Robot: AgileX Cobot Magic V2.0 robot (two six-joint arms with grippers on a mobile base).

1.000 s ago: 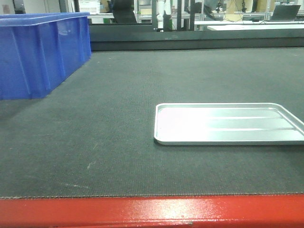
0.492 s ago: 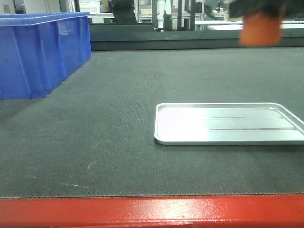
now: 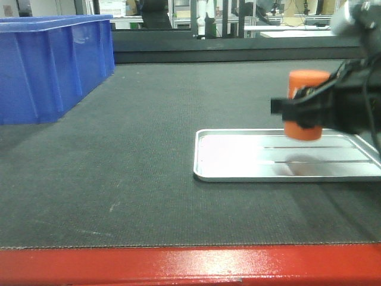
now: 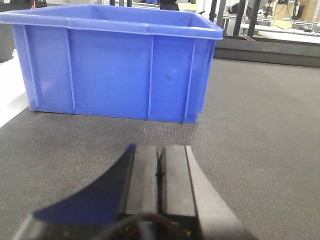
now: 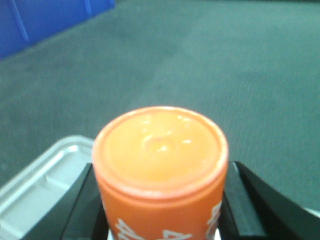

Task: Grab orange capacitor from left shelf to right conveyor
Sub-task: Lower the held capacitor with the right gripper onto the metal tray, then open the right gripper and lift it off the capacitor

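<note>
- front-facing view: the right conveyor, a dark grey textured belt with a glossy red front edge, filled most of the picture. a blue bin stood on it toward the far left corner. a shallow silver tray lay on the belt toward the right edge, nearer the front than the bin. the right gripper reached in from the right side, its black jaws clenched around the orange capacitor. the capacitor was held upright above the tray, clear of its surface, with a faint shadow on the metal below it.
- left wrist view: the left gripper hung low over the belt with its two black jaws pressed flat together and nothing between them. the blue bin stood just ahead of it on the belt, its front wall facing the camera; the belt ran on to the right of the bin.
- right wrist view: the orange capacitor filled the centre, seen from its round top, with white printing partly showing low on its side. black fingers gripped it on both sides. a corner of the silver tray showed at lower left beneath it, the grey belt lay beyond, and a piece of the blue bin sat at the upper left.
</note>
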